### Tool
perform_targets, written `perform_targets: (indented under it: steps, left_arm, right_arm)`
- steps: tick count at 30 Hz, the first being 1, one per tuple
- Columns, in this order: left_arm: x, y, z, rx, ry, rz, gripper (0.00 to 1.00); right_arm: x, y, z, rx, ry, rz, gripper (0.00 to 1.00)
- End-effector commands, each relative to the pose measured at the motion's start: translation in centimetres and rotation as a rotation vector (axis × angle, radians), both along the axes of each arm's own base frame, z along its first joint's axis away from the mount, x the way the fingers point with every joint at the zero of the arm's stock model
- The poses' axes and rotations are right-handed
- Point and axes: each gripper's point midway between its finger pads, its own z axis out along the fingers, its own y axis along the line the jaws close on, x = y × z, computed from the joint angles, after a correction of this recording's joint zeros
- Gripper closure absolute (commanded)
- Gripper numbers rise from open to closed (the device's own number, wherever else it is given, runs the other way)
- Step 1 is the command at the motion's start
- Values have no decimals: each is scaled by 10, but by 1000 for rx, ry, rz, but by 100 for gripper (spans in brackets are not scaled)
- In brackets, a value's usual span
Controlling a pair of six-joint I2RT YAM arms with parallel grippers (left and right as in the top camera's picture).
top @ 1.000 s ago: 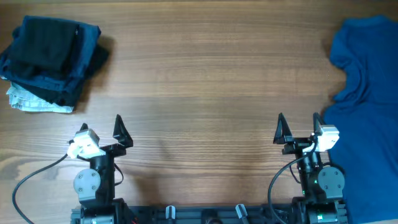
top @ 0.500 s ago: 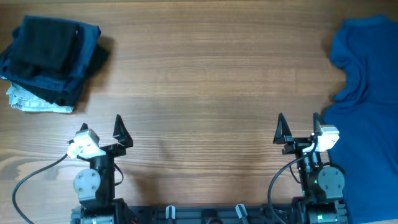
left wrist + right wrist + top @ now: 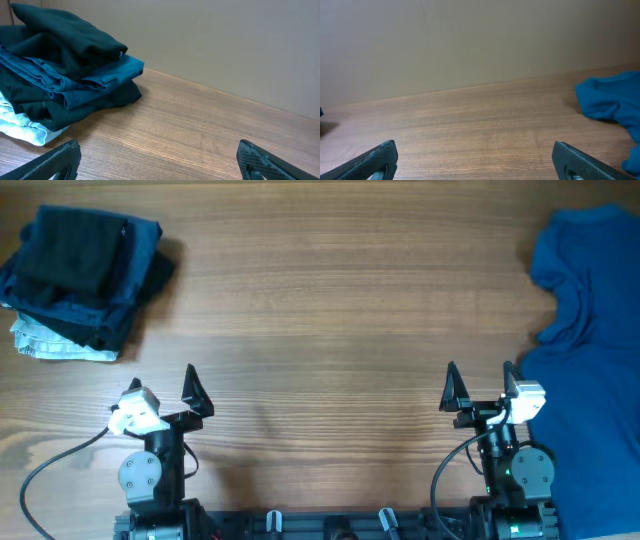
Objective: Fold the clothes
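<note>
Overhead, first: mid-blue T-shirt (image 3: 590,330), rumpled, at the table's (image 3: 330,300) right edge, partly out of frame. Left gripper (image 3: 162,385) and right gripper (image 3: 480,375) sit at the near edge, both spread wide and holding nothing, the right one just beside the shirt. Stack of dark folded garments (image 3: 85,275) at far left (whitish cloth (image 3: 55,345) beneath). Left wrist: fingers (image 3: 55,162) splayed, stack ahead to the left. Right wrist: fingers (image 3: 375,160) splayed, shirt at right.
</note>
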Motion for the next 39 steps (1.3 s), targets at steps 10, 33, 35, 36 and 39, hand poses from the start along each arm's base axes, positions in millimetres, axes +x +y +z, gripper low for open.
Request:
perform_targets:
  steps: [10, 33, 35, 36, 39]
  left_arm:
    - [0, 0, -1, 17, 0, 2, 0]
    - [0, 0, -1, 17, 0, 2, 0]
    - [0, 0, -1, 17, 0, 2, 0]
    - [0, 0, -1, 17, 0, 2, 0]
    - [0, 0, -1, 17, 0, 2, 0]
  right_arm:
    - [0, -1, 2, -14, -9, -1, 0]
    - [0, -1, 2, -13, -9, -1, 0]
    - [0, -1, 2, -13, -9, -1, 0]
    - [0, -1, 2, -13, -8, -1, 0]
    - [0, -2, 2, -27, -10, -6, 1]
